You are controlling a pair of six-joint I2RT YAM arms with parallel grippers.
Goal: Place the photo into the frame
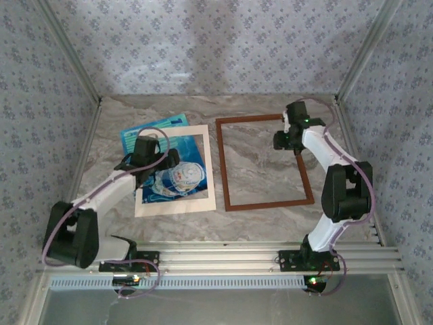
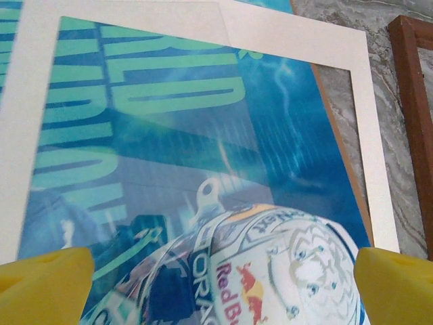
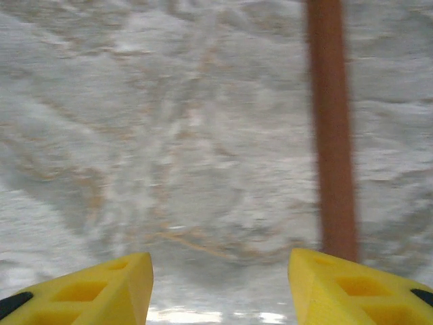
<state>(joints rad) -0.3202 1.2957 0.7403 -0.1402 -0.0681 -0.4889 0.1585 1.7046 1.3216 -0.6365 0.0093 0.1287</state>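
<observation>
Left pincer (image 2: 220, 274) wide open, empty, above photo (image 2: 169, 135) lying under cream mat (image 2: 352, 101). Right pincer (image 3: 220, 284) parted, holding nothing, over marbled desk (image 3: 135, 135) beside frame (image 3: 331, 135) bar.

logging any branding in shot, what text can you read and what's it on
"Red Bu", cut off at the picture's edge: on the helmet in the photo.
"ORAC", also cut off: on the helmet, left of that.
Big pale green letters on the photo: cropped by the mat, perhaps ending "LD"; unreadable whole.
Small print higher on the helmet: too blurred.
On the frame: none.
</observation>
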